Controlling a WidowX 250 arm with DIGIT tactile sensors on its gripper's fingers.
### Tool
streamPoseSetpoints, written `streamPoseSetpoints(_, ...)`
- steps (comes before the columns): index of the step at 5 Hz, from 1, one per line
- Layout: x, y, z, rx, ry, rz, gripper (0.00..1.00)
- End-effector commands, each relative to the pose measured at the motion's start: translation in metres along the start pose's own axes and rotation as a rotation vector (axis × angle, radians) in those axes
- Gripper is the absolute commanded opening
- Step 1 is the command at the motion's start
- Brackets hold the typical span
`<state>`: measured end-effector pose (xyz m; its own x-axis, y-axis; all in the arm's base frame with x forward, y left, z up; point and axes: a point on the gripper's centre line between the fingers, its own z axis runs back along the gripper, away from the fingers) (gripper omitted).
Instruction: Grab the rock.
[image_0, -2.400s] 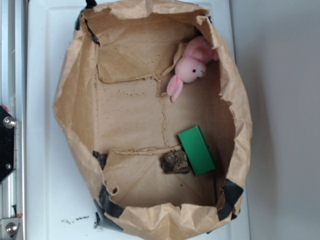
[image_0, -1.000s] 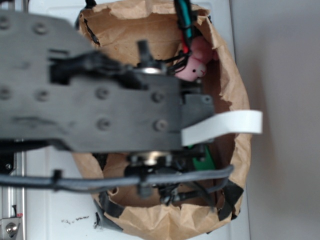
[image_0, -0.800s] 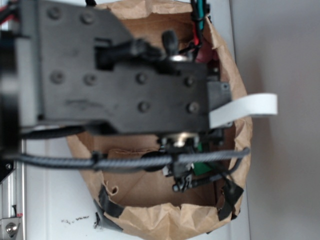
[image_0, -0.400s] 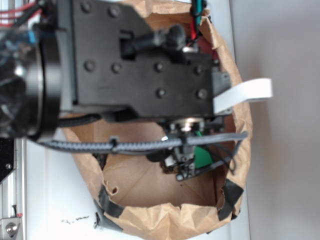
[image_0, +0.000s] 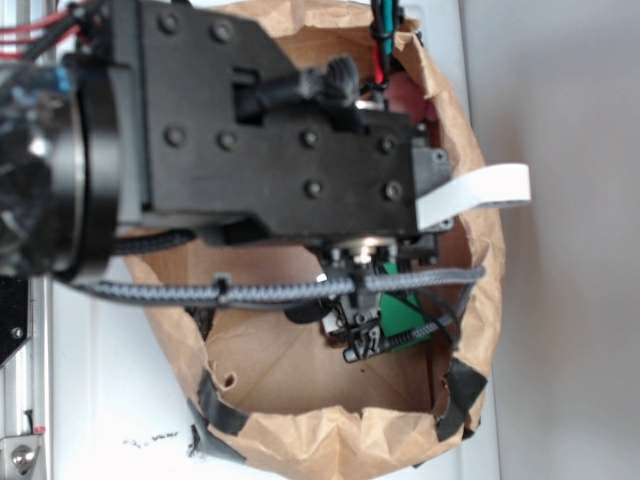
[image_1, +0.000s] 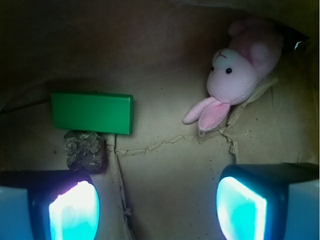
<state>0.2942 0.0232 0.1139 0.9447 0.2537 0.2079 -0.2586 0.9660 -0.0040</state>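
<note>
I had the gripper spread wide and empty inside the paper bag. The rock sat off-centre — just ahead of my left finger, not between the two — touching the green block beyond it. I judged a leftward shift was needed before closing; the plush bunny lay well clear, ahead-right.

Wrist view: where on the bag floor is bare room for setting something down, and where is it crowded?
The widest bare patch lies between the green block and the pink bunny, running down between the open gripper fingers. It is crowded at the left, where the rock touches the block beside one finger.
</note>
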Motion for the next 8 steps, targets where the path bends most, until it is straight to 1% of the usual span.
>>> streamPoseSetpoints(1, 0.000, -0.001, -0.003, 0.035, -0.105, 0.056, 1.00)
streamPoseSetpoints(2, -0.002, -0.009, -0.013, -0.017, -0.121, 0.048, 1.00)
streamPoseSetpoints(3, -0.006, -0.022, -0.017, -0.044, -0.079, 0.031, 1.00)
streamPoseSetpoints(4, -0.008, -0.031, -0.018, -0.042, -0.063, 0.041, 1.00)
streamPoseSetpoints(6, -0.017, -0.036, -0.002, -0.076, -0.073, 0.021, 1.00)
streamPoseSetpoints(8, -0.008, -0.048, 0.000, -0.085, -0.071, 0.042, 1.00)
